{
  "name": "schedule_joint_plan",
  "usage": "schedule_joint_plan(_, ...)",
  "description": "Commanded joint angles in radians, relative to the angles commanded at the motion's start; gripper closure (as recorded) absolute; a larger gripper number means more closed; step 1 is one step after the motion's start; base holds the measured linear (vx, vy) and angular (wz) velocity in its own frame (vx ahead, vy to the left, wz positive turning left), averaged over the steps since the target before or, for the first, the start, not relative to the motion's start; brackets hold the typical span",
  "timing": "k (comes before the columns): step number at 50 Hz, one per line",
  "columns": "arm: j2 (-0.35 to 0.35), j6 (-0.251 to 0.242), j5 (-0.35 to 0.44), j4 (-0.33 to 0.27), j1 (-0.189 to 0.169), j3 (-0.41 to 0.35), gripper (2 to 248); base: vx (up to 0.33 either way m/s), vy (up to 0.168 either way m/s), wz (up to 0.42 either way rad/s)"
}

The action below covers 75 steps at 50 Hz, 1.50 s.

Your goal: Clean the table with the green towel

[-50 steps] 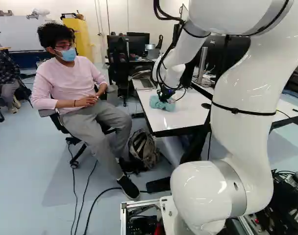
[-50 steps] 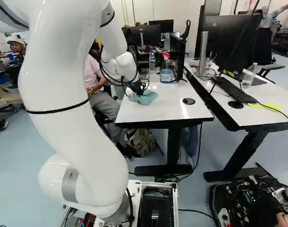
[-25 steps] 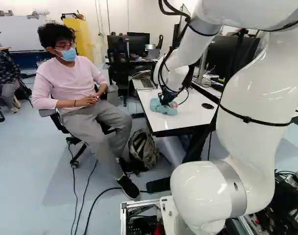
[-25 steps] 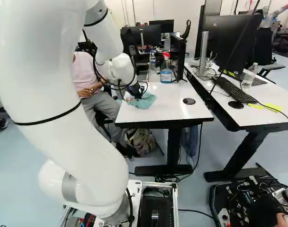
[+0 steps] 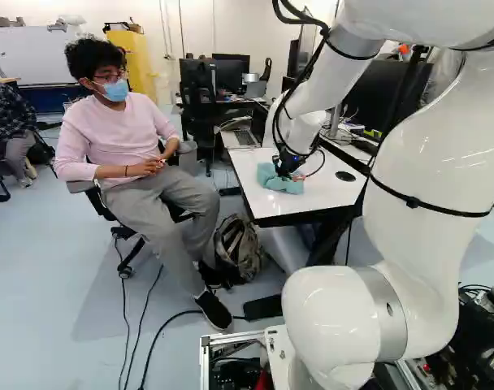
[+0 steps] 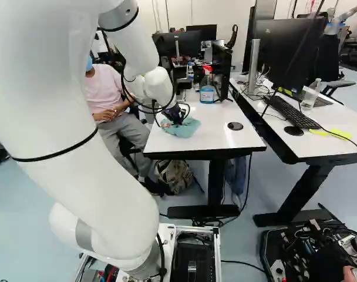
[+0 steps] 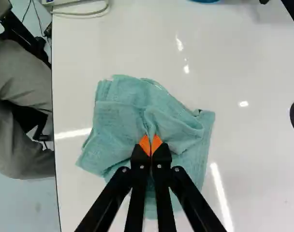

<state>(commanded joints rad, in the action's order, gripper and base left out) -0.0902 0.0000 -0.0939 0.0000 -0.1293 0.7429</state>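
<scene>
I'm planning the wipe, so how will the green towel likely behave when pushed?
Probably floppy: the towel lies in loose folds, bunched at the tool. It should slide fairly easily, since the tabletop looks smooth and glossy. Its spread edges may trail.

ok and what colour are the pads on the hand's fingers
The pads are bright orange; the wrist view shows them best.

Clock taken from the gripper, twelve straight ahead. Passage available across the white tabletop toward two. Obstructions noted: spray bottle at one; seated person at nine, beyond the edge; low black disc near three.
</scene>
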Motion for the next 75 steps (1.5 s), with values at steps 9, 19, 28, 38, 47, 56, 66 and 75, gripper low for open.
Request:
schedule_joint_plan(9, -0.004, 0.0, 0.0, 0.0, -0.033, 0.005, 226, 0.0, 0.0, 0.0)
schedule_joint_plan(19, -0.018, 0.0, 0.0, 0.0, -0.069, 0.02, 226, 0.0, 0.0, 0.0)
schedule_joint_plan(28, -0.05, 0.0, 0.0, 0.0, -0.088, 0.055, 226, 0.0, 0.0, 0.0)
schedule_joint_plan(38, -0.096, 0.0, 0.0, 0.0, -0.098, 0.107, 226, 0.0, 0.0, 0.0)
schedule_joint_plan(47, -0.137, 0.0, 0.0, 0.0, -0.095, 0.155, 226, 0.0, 0.0, 0.0)
schedule_joint_plan(56, -0.165, 0.0, 0.0, 0.0, -0.077, 0.188, 226, 0.0, 0.0, 0.0)
schedule_joint_plan(66, -0.177, 0.0, 0.0, 0.0, -0.046, 0.202, 226, 0.0, 0.0, 0.0)
schedule_joint_plan(75, -0.185, 0.0, 0.0, 0.0, -0.015, 0.212, 226, 0.0, 0.0, 0.0)
